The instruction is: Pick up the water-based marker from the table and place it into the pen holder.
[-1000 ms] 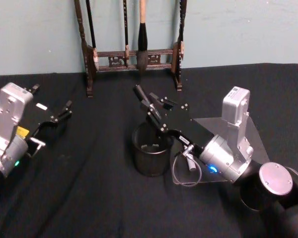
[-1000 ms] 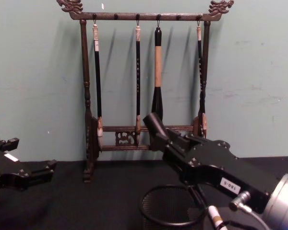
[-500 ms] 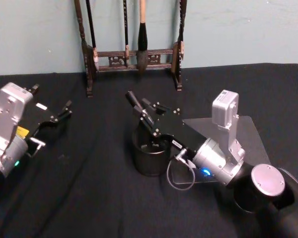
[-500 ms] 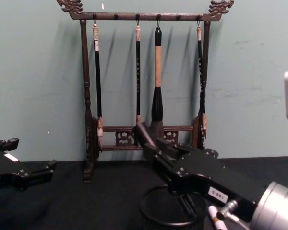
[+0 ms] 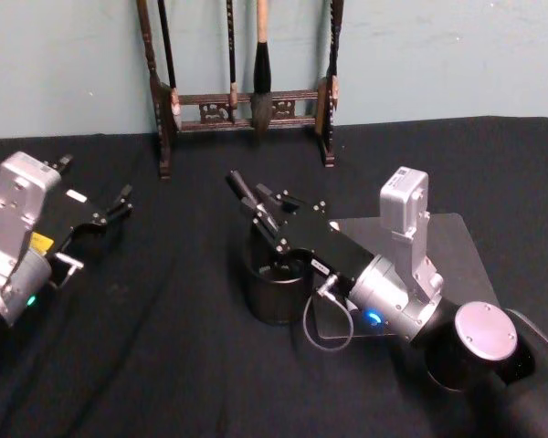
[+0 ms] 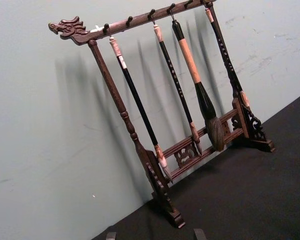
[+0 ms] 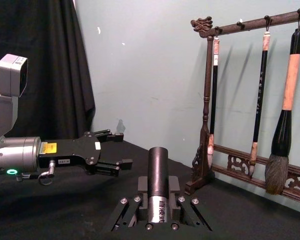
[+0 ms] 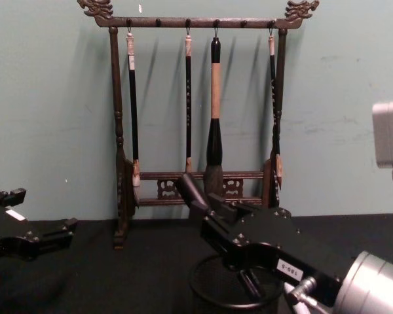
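Marker [image 5: 242, 190] is pinched between the right gripper's [image 5: 265, 212] fingers and tilted. In the head view its dark end points toward 11 o'clock, above the holder [image 5: 272, 306] at the middle of the black tabletop [image 5: 164, 365]. The right wrist view adds what the head view lacks: the barrel seen along its length, a silver printed band, and a finger [image 7: 174, 186] pressed against each side. Farther off in that view is the left gripper [image 7: 115, 149], fingers spread and holding nothing. In the head view it sits at 9 o'clock, well apart from the holder. The chest view shows the marker from the side, rising in front of the rack [image 8: 118, 131] at 12 o'clock, with the holder's rim just beneath the right gripper. The left wrist view shows the rack and its four hanging brushes [image 6: 210, 115]. The marker's lower end is hidden by the gripper body, so I cannot tell whether it reaches inside the holder. The chest view's lower edge cuts off the holder's base.
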Controlling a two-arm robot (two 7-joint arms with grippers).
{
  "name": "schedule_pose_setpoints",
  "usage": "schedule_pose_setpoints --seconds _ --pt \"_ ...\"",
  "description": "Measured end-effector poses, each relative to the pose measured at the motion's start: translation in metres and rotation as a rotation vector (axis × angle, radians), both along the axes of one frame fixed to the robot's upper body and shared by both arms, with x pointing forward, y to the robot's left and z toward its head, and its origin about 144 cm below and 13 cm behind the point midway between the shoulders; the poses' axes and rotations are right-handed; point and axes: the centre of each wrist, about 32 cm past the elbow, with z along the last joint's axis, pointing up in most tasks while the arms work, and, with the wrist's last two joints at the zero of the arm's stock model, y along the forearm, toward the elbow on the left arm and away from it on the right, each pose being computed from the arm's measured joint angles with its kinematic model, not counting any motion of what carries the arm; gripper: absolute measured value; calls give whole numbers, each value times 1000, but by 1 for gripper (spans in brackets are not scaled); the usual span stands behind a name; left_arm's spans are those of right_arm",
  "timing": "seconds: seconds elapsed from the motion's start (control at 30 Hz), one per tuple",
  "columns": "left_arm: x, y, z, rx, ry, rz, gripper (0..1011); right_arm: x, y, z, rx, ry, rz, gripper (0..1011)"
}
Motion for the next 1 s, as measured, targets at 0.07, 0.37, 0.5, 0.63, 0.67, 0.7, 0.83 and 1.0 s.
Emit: schedule_pose_setpoints --seconds 0.07,0.37,0.5,0.63,0.67,0.7,0.83,1.0 --pt "0 0 0 0 0 0 1001 0 0 0 0 0 0 242" --pt "0 0 0 0 0 0 1001 0 0 0 3 0 1 436" --pt "0 0 0 0 0 0 1001 0 -1 0 4 -1 1 536" --pt "0 0 0 0 0 0 1001 0 -1 0 4 -1 1 679" --pt "0 0 0 0 0 0 1001 0 -1 0 4 -1 1 708" --pt "0 0 0 0 0 0 1001 0 -1 0 4 -1 1 736" --pt "0 0 0 0 0 0 1001 0 -1 0 4 -1 1 842" --pt "0 0 0 0 0 0 1001 0 -1 1 5 -1 2 980"
